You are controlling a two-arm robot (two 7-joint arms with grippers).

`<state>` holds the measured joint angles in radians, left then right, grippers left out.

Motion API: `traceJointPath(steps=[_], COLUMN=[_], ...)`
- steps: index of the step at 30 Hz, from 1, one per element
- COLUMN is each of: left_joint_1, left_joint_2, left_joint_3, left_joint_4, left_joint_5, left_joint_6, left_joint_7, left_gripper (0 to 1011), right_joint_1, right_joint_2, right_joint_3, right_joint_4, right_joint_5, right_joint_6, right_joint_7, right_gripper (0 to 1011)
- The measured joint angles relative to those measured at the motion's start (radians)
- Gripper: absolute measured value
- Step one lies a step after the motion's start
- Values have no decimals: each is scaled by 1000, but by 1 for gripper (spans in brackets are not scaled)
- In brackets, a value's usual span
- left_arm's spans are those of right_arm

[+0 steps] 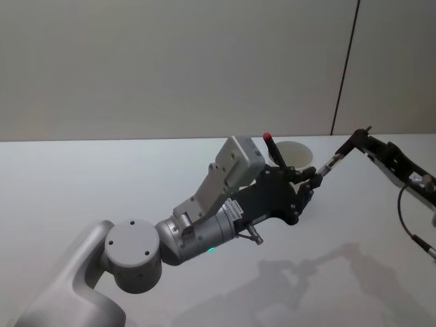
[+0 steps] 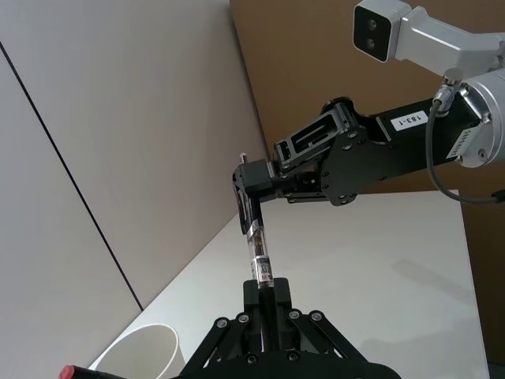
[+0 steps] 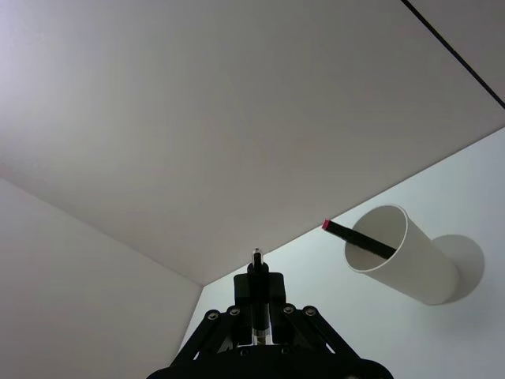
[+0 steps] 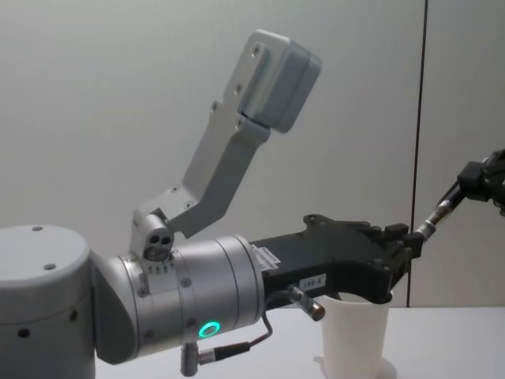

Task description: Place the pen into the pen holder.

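— Where is the pen [image 2: 258, 251] held?
— It is gripped at both ends, above the tabletop [image 1: 82, 184]: one end is clenched by the left hand [image 1: 308, 184], the other by the right hand [image 1: 355, 138].
— And the pen holder [image 1: 296, 154]?
— It is stood upright on the tabletop just behind the left hand, with a red-tipped black pen [image 3: 357, 238] already leaned inside.
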<state>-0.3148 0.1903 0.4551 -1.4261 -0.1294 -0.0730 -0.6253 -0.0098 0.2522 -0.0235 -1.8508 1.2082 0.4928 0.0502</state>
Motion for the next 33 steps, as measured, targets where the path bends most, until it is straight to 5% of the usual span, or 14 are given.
traceJointPath(steps=[3,16,33], left_joint_1=[0,0,0], left_joint_2=[1,0,0], left_joint_3=[0,0,0], left_joint_4=[1,1,0], left_joint_5=[1,2,2], left_joint_6=[2,2,2], left_joint_7=[0,0,0], left_gripper=[142,540,1000], right_joint_1=[1,0,41], right_joint_2=[4,23,69], right_joint_3=[-1,-13,-38], right_joint_4=[-2,-7,40], right_joint_5=[9,0,-195], right_joint_6=[-14,-49,-156], right_joint_7=[-4,7,132], right_gripper=[110,110,110])
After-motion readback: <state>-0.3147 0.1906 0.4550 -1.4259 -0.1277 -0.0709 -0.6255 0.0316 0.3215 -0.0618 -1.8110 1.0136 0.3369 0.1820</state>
